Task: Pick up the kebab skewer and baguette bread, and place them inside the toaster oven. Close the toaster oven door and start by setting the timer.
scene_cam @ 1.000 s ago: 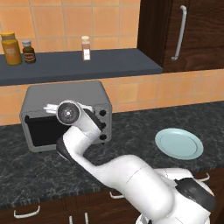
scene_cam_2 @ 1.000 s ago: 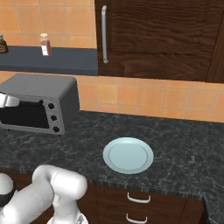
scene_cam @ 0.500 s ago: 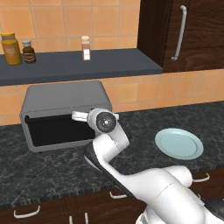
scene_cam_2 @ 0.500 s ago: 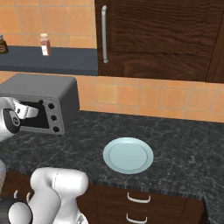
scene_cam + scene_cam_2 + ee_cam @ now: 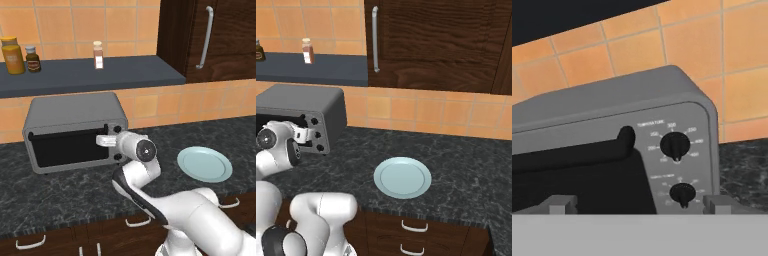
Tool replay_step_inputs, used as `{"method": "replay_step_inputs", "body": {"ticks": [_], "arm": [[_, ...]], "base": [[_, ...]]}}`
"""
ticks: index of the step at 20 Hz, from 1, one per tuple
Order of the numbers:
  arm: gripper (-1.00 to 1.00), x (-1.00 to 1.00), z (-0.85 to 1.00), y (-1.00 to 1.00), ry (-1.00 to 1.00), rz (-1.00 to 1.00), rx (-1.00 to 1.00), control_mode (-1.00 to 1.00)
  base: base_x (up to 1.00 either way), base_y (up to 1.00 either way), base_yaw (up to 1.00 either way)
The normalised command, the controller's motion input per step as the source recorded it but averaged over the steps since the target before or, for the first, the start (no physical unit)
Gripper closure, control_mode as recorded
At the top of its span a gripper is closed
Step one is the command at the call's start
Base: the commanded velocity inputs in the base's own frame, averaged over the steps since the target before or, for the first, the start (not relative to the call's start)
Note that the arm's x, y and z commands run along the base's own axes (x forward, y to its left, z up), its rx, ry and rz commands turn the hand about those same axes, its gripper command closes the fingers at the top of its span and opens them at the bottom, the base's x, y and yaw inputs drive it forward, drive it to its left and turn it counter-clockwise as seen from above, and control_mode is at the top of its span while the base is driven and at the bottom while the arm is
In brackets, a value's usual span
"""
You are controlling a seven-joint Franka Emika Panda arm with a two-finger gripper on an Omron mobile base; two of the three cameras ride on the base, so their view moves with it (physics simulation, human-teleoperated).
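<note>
Your toaster oven door [image 5: 70,146] is up and shut, and the plate [image 5: 205,163] at 3 o'clock on the bench [image 5: 60,192] is bare. Your pincer [image 5: 632,209], spread wide and holding nothing, faces the knobs [image 5: 675,145]; only the timer looks left.

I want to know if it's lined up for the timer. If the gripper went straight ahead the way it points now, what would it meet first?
Probably the toaster oven front: the open gripper faces its control panel, with the second knob nearest its line. Exact depth is unclear.
</note>
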Motion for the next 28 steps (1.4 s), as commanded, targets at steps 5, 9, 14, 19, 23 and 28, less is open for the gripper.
{"method": "replay_step_inputs", "body": {"ticks": [5, 9, 14, 19, 23, 28], "arm": [[-1.00, -0.04, -0.41, -0.17, -0.09, 0.12, 0.00, -1.00], [-1.00, -0.01, -0.40, -0.02, -0.02, 0.05, 0.00, -1.00], [-1.00, 0.14, -0.29, 0.00, 0.00, 0.00, 0.00, -1.00], [-1.00, 0.19, -0.20, 0.00, 0.00, 0.00, 0.00, -1.00], [-1.00, 0.28, -0.21, -0.03, -0.02, 0.00, 0.00, -1.00], [-1.00, 0.20, -0.35, -0.16, -0.08, 0.00, -0.03, -1.00]], "base": [[0.00, 0.00, 0.00], [0.00, 0.00, 0.00], [0.00, 0.00, 0.00], [0.00, 0.00, 0.00], [0.00, 0.00, 0.00], [0.00, 0.00, 0.00]]}}
